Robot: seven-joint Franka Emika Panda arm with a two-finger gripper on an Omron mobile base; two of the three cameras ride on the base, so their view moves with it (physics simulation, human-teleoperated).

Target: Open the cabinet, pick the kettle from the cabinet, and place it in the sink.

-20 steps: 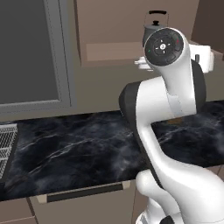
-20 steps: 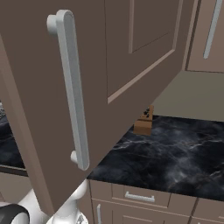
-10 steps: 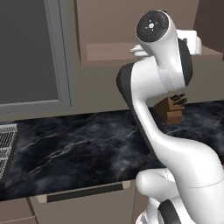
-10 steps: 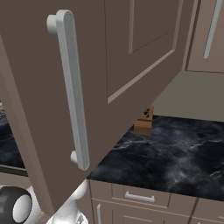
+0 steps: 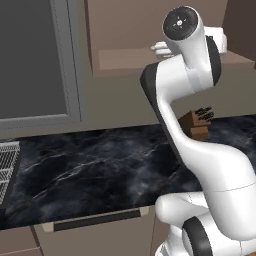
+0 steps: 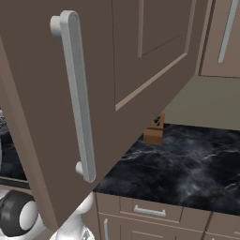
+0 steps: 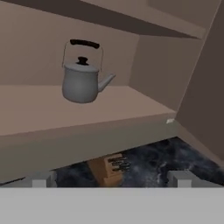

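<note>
Kettle (image 7: 82, 81) upright on cabinet (image 7: 52, 109) shelf (door swung open)

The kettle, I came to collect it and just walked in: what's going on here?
The cabinet door is swung open and the grey kettle stands upright on its shelf, untouched. The white arm is raised toward the shelf; the gripper is open with nothing between its tips. A knife block stands on the dark marble counter below.
</note>
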